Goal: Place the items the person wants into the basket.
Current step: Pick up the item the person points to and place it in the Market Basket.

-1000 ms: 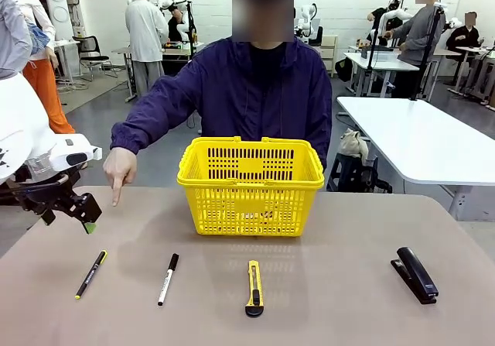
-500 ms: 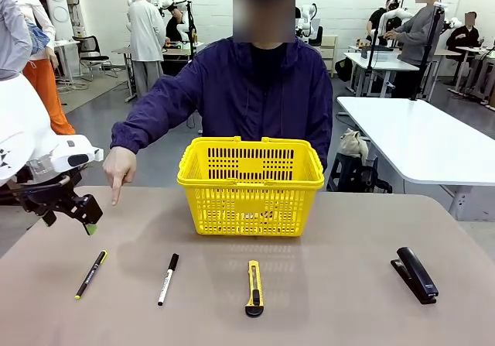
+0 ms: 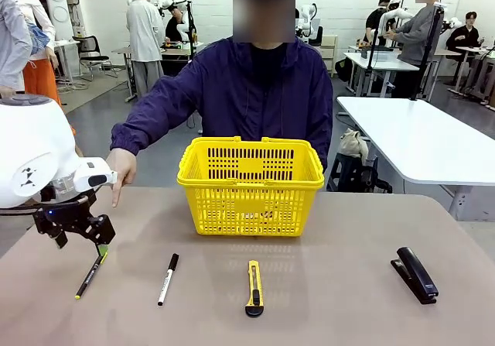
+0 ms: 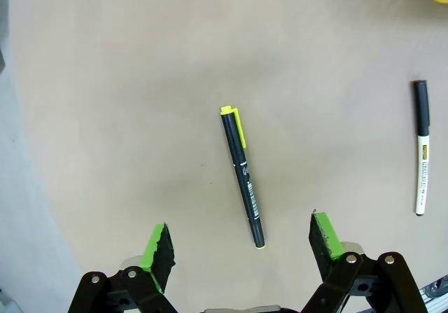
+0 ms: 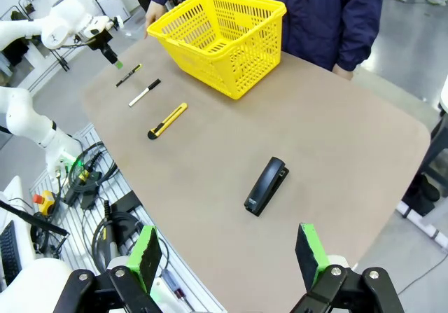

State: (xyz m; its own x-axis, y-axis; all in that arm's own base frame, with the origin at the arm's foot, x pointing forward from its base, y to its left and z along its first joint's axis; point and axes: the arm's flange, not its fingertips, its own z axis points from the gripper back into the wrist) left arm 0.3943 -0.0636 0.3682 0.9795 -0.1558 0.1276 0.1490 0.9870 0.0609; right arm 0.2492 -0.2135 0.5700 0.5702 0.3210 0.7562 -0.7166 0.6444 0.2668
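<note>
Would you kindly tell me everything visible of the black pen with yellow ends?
The pen is slim and black, seemingly plastic, with a yellow clip at one end, a small yellow tip at the other and fine white print along the barrel. It lies flat on the brown table, left of the white marker, clip end toward the person. Only the table touches it; the open left gripper hovers above, a finger to each side.
</note>
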